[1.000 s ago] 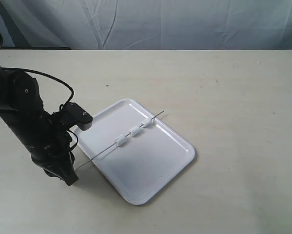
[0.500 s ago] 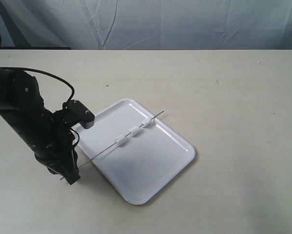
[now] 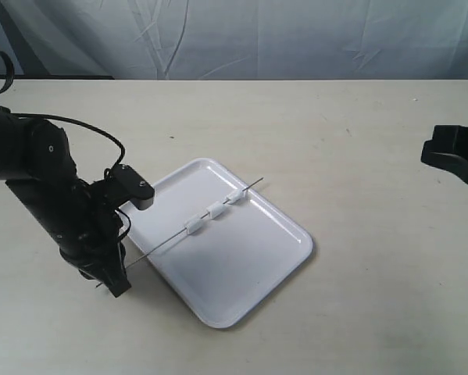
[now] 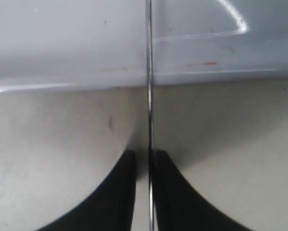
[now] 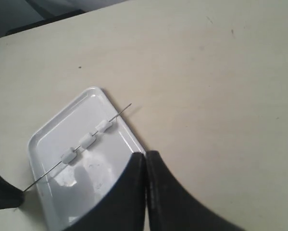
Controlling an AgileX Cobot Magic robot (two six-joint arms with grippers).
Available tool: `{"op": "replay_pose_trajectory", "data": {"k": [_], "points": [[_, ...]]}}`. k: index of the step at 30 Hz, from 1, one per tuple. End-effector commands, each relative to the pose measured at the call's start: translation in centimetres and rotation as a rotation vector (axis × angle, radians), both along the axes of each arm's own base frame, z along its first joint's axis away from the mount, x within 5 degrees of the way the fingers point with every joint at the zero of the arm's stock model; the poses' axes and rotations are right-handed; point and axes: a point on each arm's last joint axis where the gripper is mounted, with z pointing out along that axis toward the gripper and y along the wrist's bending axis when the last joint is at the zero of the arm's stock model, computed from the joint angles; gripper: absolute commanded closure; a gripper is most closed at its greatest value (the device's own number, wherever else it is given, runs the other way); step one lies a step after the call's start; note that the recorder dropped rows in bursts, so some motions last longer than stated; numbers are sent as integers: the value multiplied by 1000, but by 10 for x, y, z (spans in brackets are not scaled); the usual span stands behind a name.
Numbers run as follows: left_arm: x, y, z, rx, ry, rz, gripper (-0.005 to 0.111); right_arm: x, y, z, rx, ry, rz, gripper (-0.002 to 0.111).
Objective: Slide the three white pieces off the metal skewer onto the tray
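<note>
In the left hand (image 4: 144, 158), the metal skewer (image 3: 171, 237) crosses the tray (image 3: 241, 266).

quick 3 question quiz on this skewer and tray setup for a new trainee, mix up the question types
1. True or false: all three white pieces sit threaded on the metal skewer, over the tray.
2. Fill in: the right gripper has its fingers ___ and holds nothing.
3. What holds the skewer's end? A) the left gripper B) the right gripper C) neither

Key: 1 true; 2 shut; 3 A
</note>
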Motion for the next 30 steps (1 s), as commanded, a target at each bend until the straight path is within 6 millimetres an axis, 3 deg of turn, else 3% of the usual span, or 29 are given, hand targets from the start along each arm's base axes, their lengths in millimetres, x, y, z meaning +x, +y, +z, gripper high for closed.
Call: {"op": "replay_pose_trajectory", "data": {"k": [1, 6, 10, 19, 24, 30], "points": [[-2, -3, -19, 15, 58, 4, 91, 10, 3, -7, 25, 42, 1, 108], [0, -4, -24, 15, 50, 13, 93, 13, 2, -10, 3, 40, 11, 108], [-1, -4, -23, 16, 57, 15, 107, 16, 0, -8, 5, 11, -23, 107], [-3, -3, -21, 19, 79, 44, 107, 22, 5, -7, 183, 51, -90, 100], [-7, -3, 3, -6, 73, 116, 107, 36, 13, -29, 225, 171, -32, 99], [-23, -1, 37, -45, 110, 162, 107, 54, 30, -55, 367, 285, 75, 75]]}}
